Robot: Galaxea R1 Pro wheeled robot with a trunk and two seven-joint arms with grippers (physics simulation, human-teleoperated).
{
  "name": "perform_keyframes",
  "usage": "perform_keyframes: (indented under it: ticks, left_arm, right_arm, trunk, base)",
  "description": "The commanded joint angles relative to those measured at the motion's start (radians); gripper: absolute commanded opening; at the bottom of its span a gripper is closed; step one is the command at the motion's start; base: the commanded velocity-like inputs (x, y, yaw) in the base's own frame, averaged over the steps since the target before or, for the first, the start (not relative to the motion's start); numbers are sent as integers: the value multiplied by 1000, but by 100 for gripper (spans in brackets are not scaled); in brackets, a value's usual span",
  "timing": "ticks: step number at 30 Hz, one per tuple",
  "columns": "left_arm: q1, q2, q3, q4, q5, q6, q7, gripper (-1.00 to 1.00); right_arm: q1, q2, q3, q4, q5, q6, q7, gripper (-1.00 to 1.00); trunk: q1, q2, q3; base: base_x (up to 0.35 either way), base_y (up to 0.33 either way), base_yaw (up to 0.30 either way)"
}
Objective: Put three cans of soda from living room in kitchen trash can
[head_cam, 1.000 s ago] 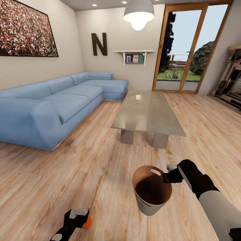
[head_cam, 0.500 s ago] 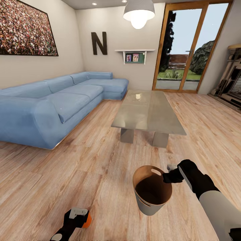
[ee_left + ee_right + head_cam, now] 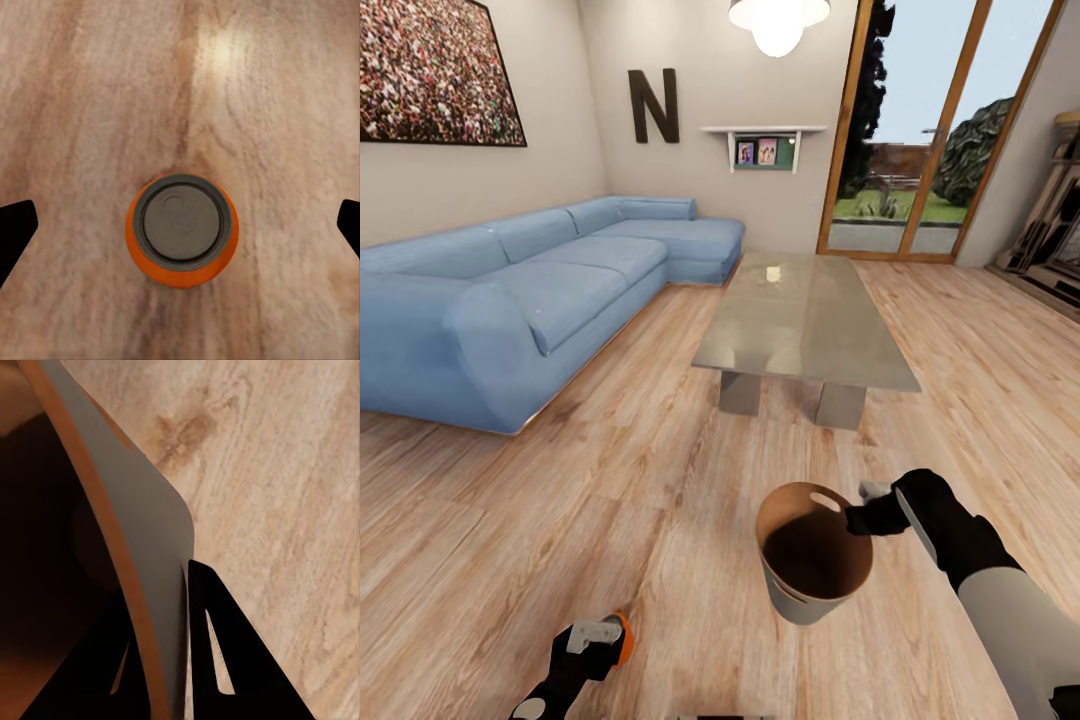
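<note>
At seven o'clock in the head view, the left gripper (image 3: 600, 645) sits beside an orange soda can (image 3: 622, 637). In the left wrist view that can (image 3: 181, 230) stands upright on the wood floor (image 3: 285, 112), fingers (image 3: 15, 229) wide on either side, not touching. At five o'clock, the right gripper (image 3: 857, 520) pinches the rim of the grey trash can (image 3: 810, 560), fingers (image 3: 217, 660) astride its wall (image 3: 154, 547). A blue sofa (image 3: 510, 300) lies at ten o'clock, a glass-topped coffee table (image 3: 800, 320) at twelve.

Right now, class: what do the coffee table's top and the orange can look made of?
Coffee table: top looks like glass, glossy, mirroring the lamp; grey block legs, material unclear. Orange can: probably painted metal, with a dull grey recessed lid showing a faint tab outline.
</note>
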Motion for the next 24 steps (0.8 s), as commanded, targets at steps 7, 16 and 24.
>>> perform_keyframes:
  ticks: [7,16,24]
  left_arm:
    - [0,0,0,0,0,0,0,100]
    - [0,0,0,0,0,0,0,100]
    - [0,0,0,0,1,1,0,100]
  right_arm:
    - [-3,-3,-4,-52,-8,3,6,-100]
    - [-5,-30,-3,-166,-9,3,6,-100]
    - [-4,-38,-3,-168,-11,3,6,-100]
  trunk:
    - [0,0,-1]
    - [2,-1,-16]
    - [5,-3,-54]
  base:
    - [0,0,0]
    - [0,0,0]
    - [0,0,0]
